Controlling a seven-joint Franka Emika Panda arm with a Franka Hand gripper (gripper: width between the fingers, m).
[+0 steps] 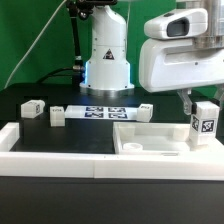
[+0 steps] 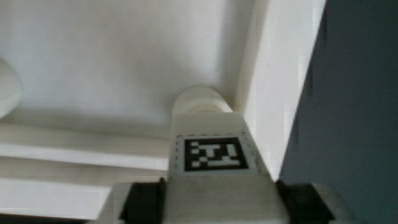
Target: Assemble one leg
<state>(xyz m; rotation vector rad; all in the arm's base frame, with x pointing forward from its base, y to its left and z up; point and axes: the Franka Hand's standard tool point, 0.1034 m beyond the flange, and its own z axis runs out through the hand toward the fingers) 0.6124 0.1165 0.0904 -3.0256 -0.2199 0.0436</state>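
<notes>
Shows gripper (image 1: 203, 106) clamped on the tagged leg (image 1: 205, 124), upright over the white panel (image 1: 150, 141), possibly touching it.

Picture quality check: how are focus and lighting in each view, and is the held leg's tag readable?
Exterior view: even light, slightly soft; the tag on the leg held in the gripper is readable, the white panel nearly washed out. Wrist view: softer throughout; the leg's tag fuzzy but legible, grey shadow along the panel's wall, dark jaws blurred.
</notes>
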